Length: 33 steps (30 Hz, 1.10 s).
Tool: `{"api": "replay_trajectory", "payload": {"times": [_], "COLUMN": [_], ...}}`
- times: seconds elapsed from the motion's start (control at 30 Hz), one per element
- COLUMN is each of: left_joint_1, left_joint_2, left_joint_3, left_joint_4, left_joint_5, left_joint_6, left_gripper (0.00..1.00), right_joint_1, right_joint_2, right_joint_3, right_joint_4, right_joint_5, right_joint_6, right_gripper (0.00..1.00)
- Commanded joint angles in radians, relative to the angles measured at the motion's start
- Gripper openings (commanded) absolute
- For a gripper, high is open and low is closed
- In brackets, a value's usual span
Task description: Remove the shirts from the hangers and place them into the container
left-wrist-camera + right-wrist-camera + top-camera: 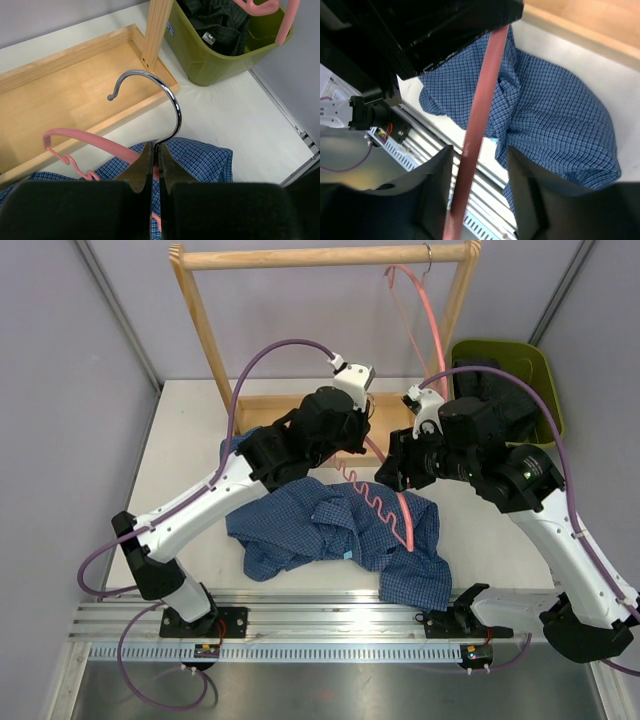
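A white table (180,440) sits between pale lilac-grey walls, with a ribbed aluminium rail (330,615) along its near edge where the arms are bolted. At the far side stands a light wooden rack (320,256) whose base is a shallow wooden tray (65,90). An olive-green bin (545,380) sits at the far right corner, just beside the rack's right post, and the black shirt (215,20) lies bundled inside it. A bare second hanger (425,320) hangs from the right end of the rack's bar.

The blue checked shirt (300,525) lies crumpled on the table in the near middle, between the two arms. Above it is the pink hanger (405,520), whose long arm runs from far-left to near-right across the cloth. Its wire hook (160,85) points away towards the tray, the tip curling left.

The left gripper (156,152) has its fingers pressed together on the stem of that hook. The right gripper (479,150) straddles the hanger's pink arm, with its fingers spread and a gap showing on one side.
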Motion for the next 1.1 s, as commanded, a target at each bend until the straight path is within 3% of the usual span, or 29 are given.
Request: {"api": "replay_trajectory", "payload": {"times": [0.0, 0.07, 0.13, 0.23, 0.37, 0.47, 0.5, 0.53, 0.57, 0.6, 0.77, 0.83, 1.07], "left_joint_1": [-0.003, -0.003, -0.003, -0.008, -0.006, -0.006, -0.008, -0.006, -0.008, -0.008, -0.017, -0.028, -0.043], "left_joint_2": [0.017, 0.041, 0.052, 0.064, 0.067, 0.046, 0.032, 0.024, 0.018, 0.012, -0.077, -0.127, -0.541], "left_joint_3": [0.08, 0.113, 0.13, 0.144, 0.151, 0.121, 0.112, 0.091, 0.082, 0.075, 0.03, 0.003, -0.145], "left_joint_4": [0.029, 0.004, -0.011, -0.019, -0.025, -0.004, 0.004, 0.016, 0.019, 0.021, 0.016, 0.019, 0.062], "left_joint_5": [0.031, 0.039, 0.059, 0.071, 0.084, 0.096, 0.102, 0.102, 0.1, 0.093, 0.033, -0.057, -0.309], "left_joint_6": [0.015, 0.008, 0.005, 0.005, 0.004, 0.002, 0.002, 0.001, -0.004, -0.007, -0.01, 0.004, 0.062], "left_gripper": [0.0, 0.0, 0.0, 0.0, 0.0, 0.27, 0.51, 0.65, 0.91, 0.99, 0.99, 0.99, 0.99], "right_joint_1": [0.013, 0.013, 0.018, 0.018, 0.021, 0.022, 0.022, 0.022, 0.024, 0.024, 0.024, 0.024, 0.024], "right_joint_2": [-0.012, -0.006, -0.001, 0.009, 0.022, 0.025, 0.025, 0.025, 0.022, 0.022, 0.017, 0.013, -0.001], "right_joint_3": [-0.017, -0.02, -0.023, -0.027, -0.017, -0.01, -0.009, -0.007, -0.007, -0.006, 0.003, 0.009, 0.017], "right_joint_4": [0.013, 0.024, 0.03, 0.042, 0.042, 0.042, 0.042, 0.042, 0.042, 0.044, 0.051, 0.051, 0.065], "right_joint_5": [-0.065, -0.072, -0.082, -0.089, -0.091, -0.085, -0.086, -0.085, -0.08, -0.077, -0.053, -0.036, 0.088], "right_joint_6": [0.011, 0.015, 0.018, 0.015, 0.01, 0.008, 0.008, 0.007, 0.008, 0.007, 0.008, 0.01, 0.01], "right_gripper": [0.51, 0.42, 0.25, 0.12, 0.02, 0.0, 0.0, 0.0, 0.0, 0.0, 0.0, 0.0, 0.0]}}
